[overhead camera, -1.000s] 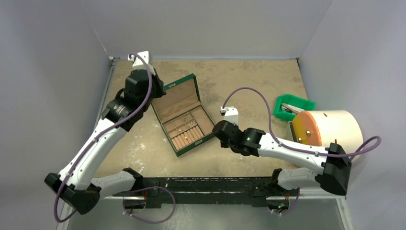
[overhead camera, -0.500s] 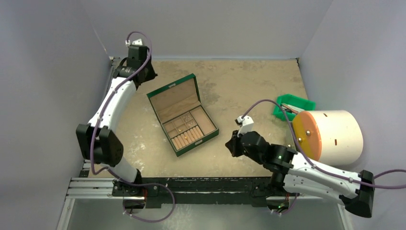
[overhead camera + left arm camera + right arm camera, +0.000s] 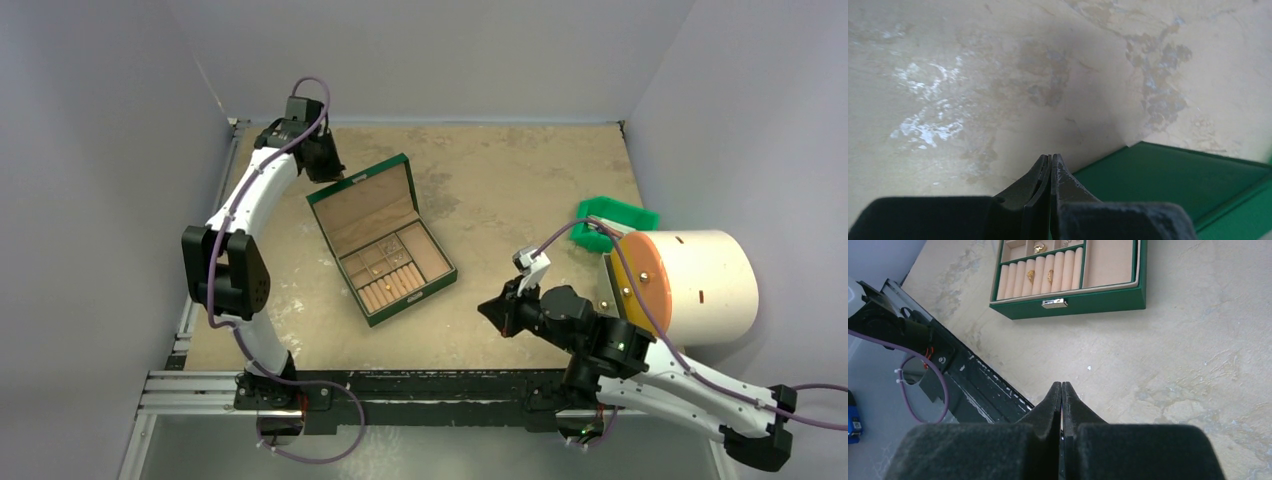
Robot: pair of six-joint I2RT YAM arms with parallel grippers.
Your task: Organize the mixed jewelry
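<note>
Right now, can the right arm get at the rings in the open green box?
Probably yes. Only bare table lies between the right gripper and the open green box holding the rings. The shut jaws must open first.

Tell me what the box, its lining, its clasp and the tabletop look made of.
Box: smooth green covering, likely faux leather; faint sheen.
Lining: tan, matte, velvety-looking fabric.
Clasp: metal, bright silvery glint.
Tabletop: hard beige sheet, worn and blotchy with glossy patches; exact material unclear.
</note>
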